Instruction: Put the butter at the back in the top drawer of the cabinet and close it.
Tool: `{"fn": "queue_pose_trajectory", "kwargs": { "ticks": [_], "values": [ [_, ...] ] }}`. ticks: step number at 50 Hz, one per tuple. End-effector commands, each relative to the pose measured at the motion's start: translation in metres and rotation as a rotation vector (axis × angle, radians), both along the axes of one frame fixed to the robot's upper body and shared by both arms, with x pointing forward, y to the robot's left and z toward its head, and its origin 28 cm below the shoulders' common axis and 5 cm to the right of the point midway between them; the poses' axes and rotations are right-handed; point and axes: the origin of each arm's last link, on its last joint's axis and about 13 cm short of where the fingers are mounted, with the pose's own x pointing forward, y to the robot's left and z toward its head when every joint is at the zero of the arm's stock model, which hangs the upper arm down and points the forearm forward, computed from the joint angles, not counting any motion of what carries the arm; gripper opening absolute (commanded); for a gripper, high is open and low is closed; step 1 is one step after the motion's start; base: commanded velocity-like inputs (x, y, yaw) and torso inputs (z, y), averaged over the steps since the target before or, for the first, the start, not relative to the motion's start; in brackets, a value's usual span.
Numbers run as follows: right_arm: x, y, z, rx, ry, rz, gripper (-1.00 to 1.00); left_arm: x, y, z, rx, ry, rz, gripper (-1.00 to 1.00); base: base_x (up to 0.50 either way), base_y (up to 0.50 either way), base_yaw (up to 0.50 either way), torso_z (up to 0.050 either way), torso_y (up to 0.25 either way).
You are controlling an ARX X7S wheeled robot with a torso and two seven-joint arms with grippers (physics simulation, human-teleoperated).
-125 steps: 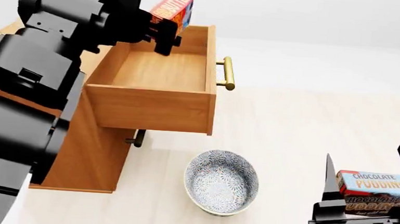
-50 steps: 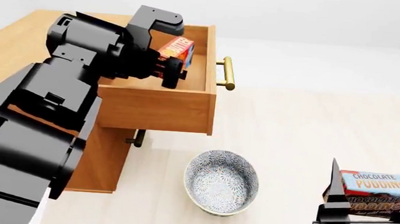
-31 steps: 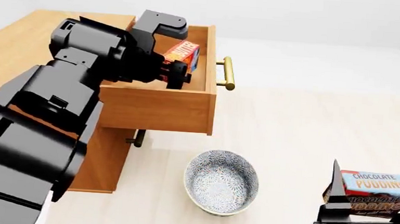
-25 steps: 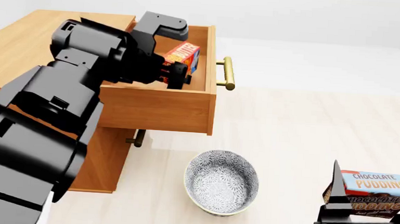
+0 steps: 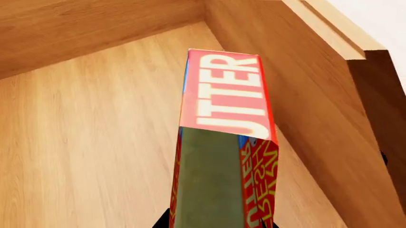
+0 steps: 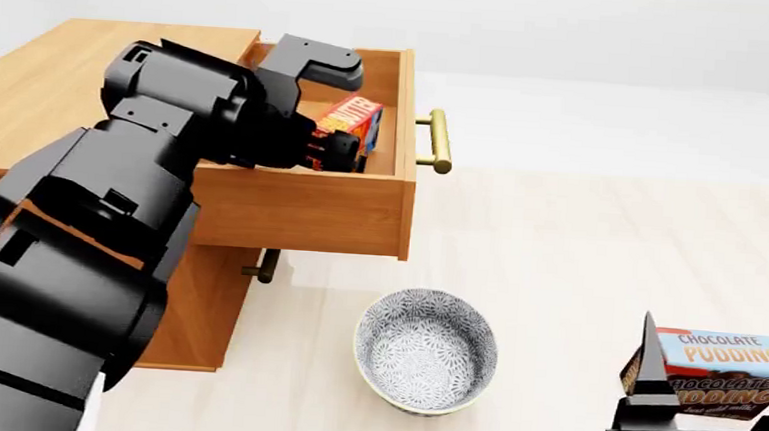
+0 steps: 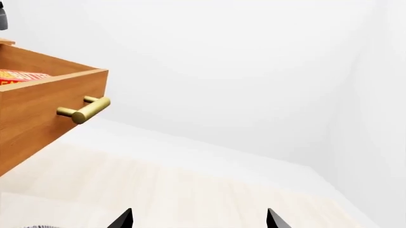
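Looking through the left wrist view, the butter (image 5: 225, 142) fills the middle of the picture, standing on end inside the top drawer (image 5: 95, 133), close to the wall that carries the handle. The fingers themselves are almost wholly out of frame, only a dark sliver shows at the box's near end, so the hold is inferred here, not seen.

From the head view, the left gripper (image 6: 324, 152) is reached down into the open drawer with the butter (image 6: 354, 120) clamped between its fingers, tilted, its lower end hidden by the drawer's side wall; whether it touches the floor cannot be told. The cabinet (image 6: 85, 87) sits behind the arm, and the brass handle (image 6: 436, 142) sticks out clear of everything. A patterned bowl (image 6: 426, 349) lies on the floor, and the right gripper (image 6: 722, 381) hangs spread apart in front of the chocolate pudding box (image 6: 719, 373), gripping nothing.

The right wrist view shows the drawer front (image 7: 44, 109), a strip of butter (image 7: 22, 76) over its rim, and two parted fingertips (image 7: 120, 219).

The butter looks like a light, stiff carton with smooth printed faces: likely easy to lift, somewhat slippery, best pinched across its broad flat sides.
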Motion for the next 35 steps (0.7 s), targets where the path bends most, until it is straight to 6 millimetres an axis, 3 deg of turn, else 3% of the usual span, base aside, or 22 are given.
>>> {"fn": "queue_pose_trajectory", "kwargs": {
  "ticks": [1,35],
  "values": [
    [-0.0003,-0.0004,-0.0012,0.003,-0.002,-0.004,1.00,-0.0009,-0.0024,0.0075,-0.016,-0.004,-0.001,-1.00,0.00,0.00,0.00,0.000,0.000],
    [-0.0005,-0.0003,-0.0014,0.012,-0.004,-0.011,1.00,-0.0046,-0.0023,0.0073,0.005,0.063,-0.027,-1.00,0.00,0.00,0.00,0.000,0.001]
  ]
}}
